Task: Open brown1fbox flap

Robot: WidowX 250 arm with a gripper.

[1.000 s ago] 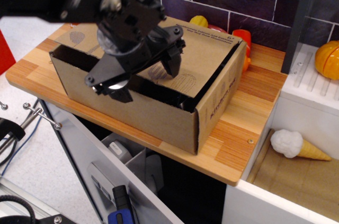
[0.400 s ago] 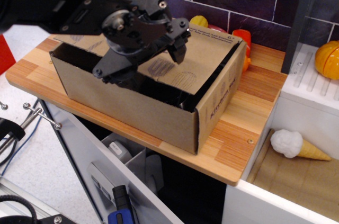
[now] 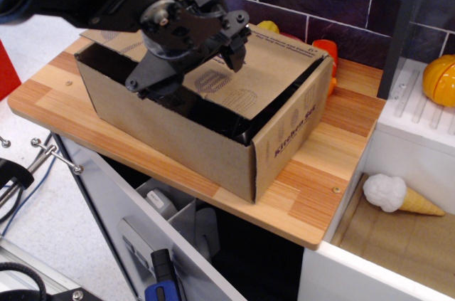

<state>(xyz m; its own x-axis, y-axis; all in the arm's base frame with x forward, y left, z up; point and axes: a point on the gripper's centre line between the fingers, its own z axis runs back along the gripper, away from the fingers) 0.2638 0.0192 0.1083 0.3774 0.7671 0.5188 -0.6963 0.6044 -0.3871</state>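
The brown1fbox (image 3: 178, 137) stands on the wooden counter (image 3: 313, 194), its "Kitchen Set" short end (image 3: 288, 134) facing right. The flap (image 3: 263, 77), printed with dotted ovals, lies across the back half of the top, hinged at the far side. Its free edge slopes over the dark opening (image 3: 121, 66). My black gripper (image 3: 188, 66) hangs over the middle of the box, just above the flap. Its fingers are spread. One finger (image 3: 234, 48) points down at the flap and the other (image 3: 146, 77) sits over the opening near the flap's free edge. It holds nothing.
Yellow and red toys (image 3: 323, 52) lie behind the box by the tiled wall. A grey post (image 3: 402, 23) and a white rack with an orange toy (image 3: 441, 77) stand at the right. An ice cream cone toy (image 3: 398, 194) lies in the sink. A drawer (image 3: 170, 223) hangs open below the counter.
The gripper has moved up and towards the back of the box. The box has turned on the counter, so its printed short end shows more.
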